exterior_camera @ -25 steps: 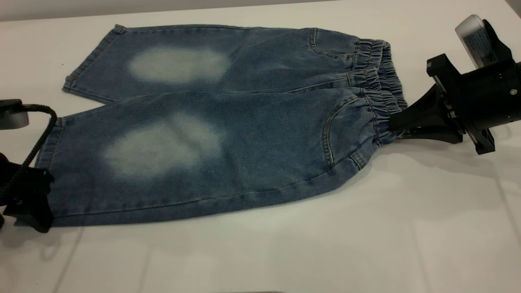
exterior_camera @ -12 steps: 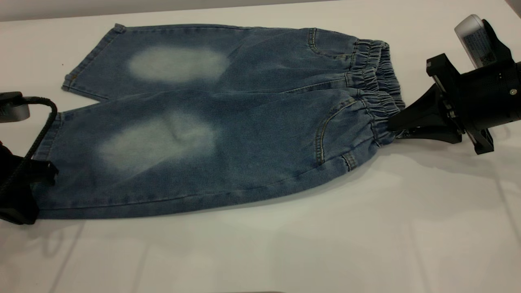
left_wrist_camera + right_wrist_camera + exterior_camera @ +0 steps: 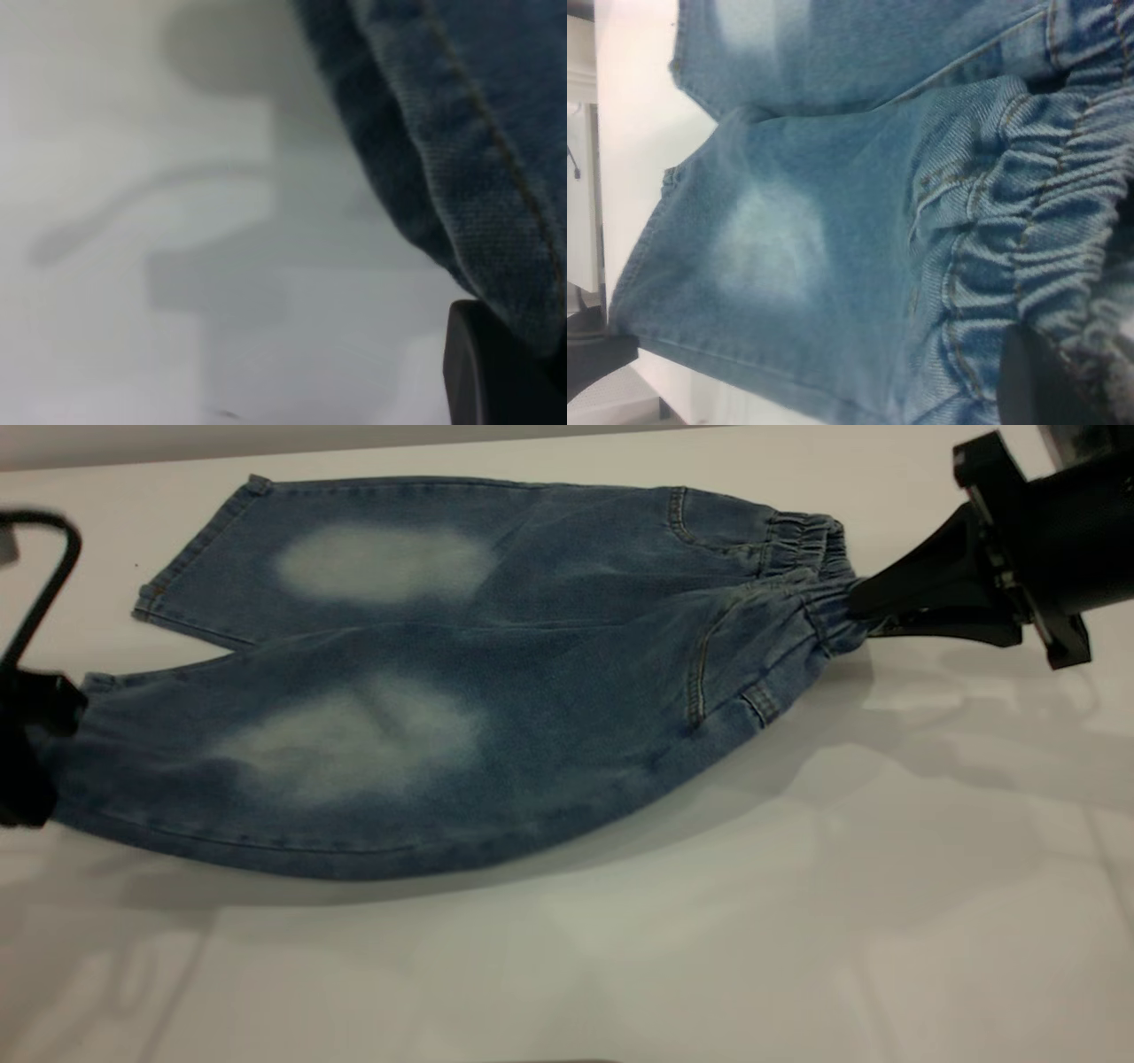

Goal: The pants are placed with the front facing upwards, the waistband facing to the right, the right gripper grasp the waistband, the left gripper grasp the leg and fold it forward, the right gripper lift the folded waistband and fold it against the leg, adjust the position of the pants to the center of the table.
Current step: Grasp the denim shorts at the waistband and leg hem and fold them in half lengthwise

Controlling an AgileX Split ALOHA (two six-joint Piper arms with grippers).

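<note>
The blue denim pants (image 3: pixel 496 691) lie front up on the white table (image 3: pixel 797 921), with a pale patch on each leg. At the right, my right gripper (image 3: pixel 852 605) is shut on the near part of the gathered waistband (image 3: pixel 819 607) and holds it off the table. At the left edge, my left gripper (image 3: pixel 42 726) is shut on the near leg's hem (image 3: pixel 89 717), which is also raised. The near leg sags between the two, with a shadow beneath it. The far leg (image 3: pixel 381 558) lies flat. In the wrist views a dark finger (image 3: pixel 496 372) sits against the hem (image 3: pixel 461 150), and another finger (image 3: pixel 1036 381) against the ruched waistband (image 3: pixel 1045 257).
A black cable (image 3: pixel 44 576) loops up from the left arm at the left edge. Bare white tabletop stretches in front of the pants and to the right of them. The table's far edge runs just behind the far leg.
Both grippers have risen and drawn the near leg and the waistband corner up off the table. The near side seam has swung up and back. The far leg has stayed flat.
</note>
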